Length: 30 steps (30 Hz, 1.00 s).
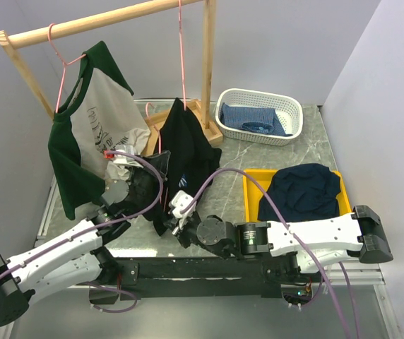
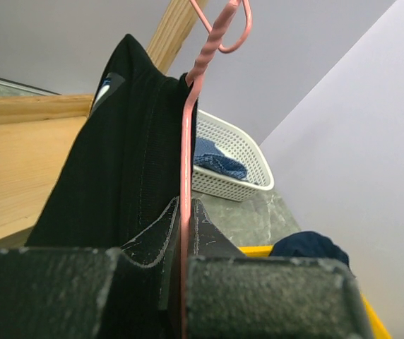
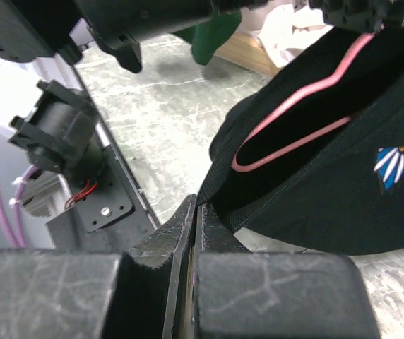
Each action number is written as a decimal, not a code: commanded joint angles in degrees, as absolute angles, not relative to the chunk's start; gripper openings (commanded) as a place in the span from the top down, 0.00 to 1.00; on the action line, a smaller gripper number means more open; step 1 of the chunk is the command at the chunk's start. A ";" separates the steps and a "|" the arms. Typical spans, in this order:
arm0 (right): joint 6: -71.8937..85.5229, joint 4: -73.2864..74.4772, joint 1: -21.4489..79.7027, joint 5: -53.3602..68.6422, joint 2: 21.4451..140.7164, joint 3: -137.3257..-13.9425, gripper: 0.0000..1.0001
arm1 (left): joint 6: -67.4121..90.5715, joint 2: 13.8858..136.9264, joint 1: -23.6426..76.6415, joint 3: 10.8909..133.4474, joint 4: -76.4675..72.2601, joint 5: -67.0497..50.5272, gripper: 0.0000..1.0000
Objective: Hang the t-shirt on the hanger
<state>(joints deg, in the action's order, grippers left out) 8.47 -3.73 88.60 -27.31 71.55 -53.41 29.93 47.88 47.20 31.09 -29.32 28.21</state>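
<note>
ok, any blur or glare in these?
Top external: even light, some glare on the table's front edge, t-shirt sharp. Left wrist: hanger crisp against the pale wall, no blur. Right wrist: flower print sharp, t-shirt's inside lost in shadow.

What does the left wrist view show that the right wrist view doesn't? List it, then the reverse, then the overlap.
Left wrist only: the hook of the hanger, a white basket, the wooden rack, a navy garment. Right wrist only: a green sleeve. Both: hanger, t-shirt and part of its print, with the left end effector shut on the hanger and the right end effector shut on the t-shirt.
</note>
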 commanded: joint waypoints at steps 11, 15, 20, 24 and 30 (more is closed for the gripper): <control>15.99 7.38 79.39 -15.91 72.34 -65.75 1.00 | 22.50 46.85 47.90 35.77 -25.61 18.03 0.99; 17.92 7.21 73.93 -13.98 70.23 -64.16 1.00 | 21.18 45.27 47.90 40.41 -16.90 12.66 0.99; 20.04 7.47 68.65 -9.76 68.38 -64.77 1.00 | 21.36 44.56 47.90 46.39 -6.17 7.74 0.99; 19.69 7.73 67.76 -9.58 66.54 -65.92 0.98 | 22.15 46.75 47.81 55.51 6.11 4.58 0.99; 20.21 9.30 67.50 -11.41 63.64 -66.62 0.95 | 23.03 48.69 47.73 66.68 16.07 2.81 0.99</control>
<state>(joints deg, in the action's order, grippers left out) 20.21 7.90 68.77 -7.64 66.76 -63.77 23.14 48.49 47.83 57.54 9.06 6.59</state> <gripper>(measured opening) 0.052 0.051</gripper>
